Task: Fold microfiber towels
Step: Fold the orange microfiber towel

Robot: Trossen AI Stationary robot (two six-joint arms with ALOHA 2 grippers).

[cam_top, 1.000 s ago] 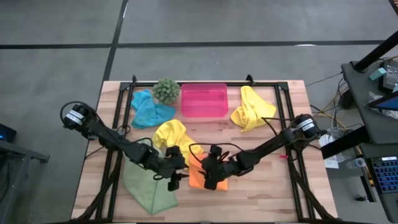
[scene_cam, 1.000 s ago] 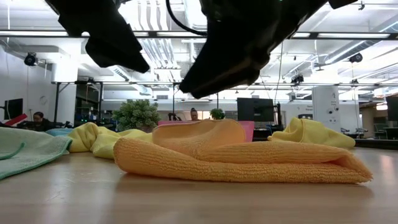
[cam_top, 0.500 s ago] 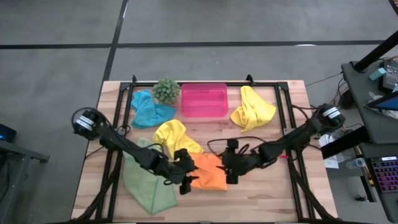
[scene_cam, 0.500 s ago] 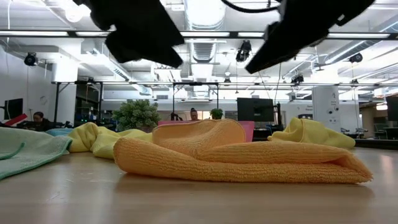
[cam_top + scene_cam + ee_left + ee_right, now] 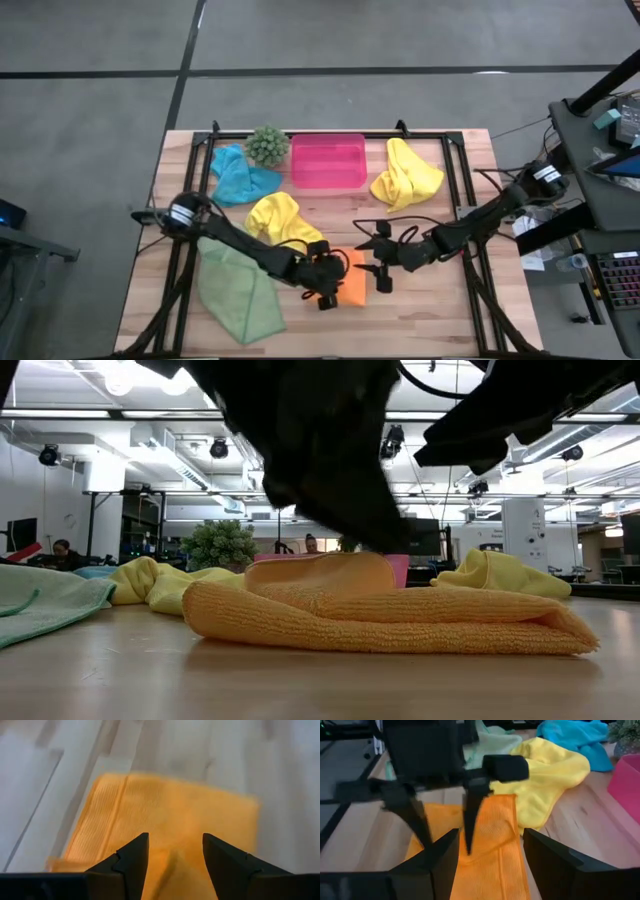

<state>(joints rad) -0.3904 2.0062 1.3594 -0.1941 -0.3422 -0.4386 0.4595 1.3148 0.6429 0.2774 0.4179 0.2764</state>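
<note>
The orange towel (image 5: 352, 281) is lying folded in a thick rectangle at the desk's (image 5: 420, 320) front centre, both grippers' fingers (image 5: 131, 856) hovering apart, gripping nothing.

The left gripper (image 5: 442, 827) hangs spread over the orange towel (image 5: 487, 855), with a yellow towel (image 5: 555, 770) just beyond.

We're looking at a wooden table (image 5: 420, 315). Along its far edge: teal towel (image 5: 236, 176), plant (image 5: 267, 146), pink tray (image 5: 328, 162), yellow towel (image 5: 406, 176). Mid-table another yellow one (image 5: 276, 216), orange towel (image 5: 352, 283) near the front edge, green towel (image 5: 235, 296) front-left.
</note>
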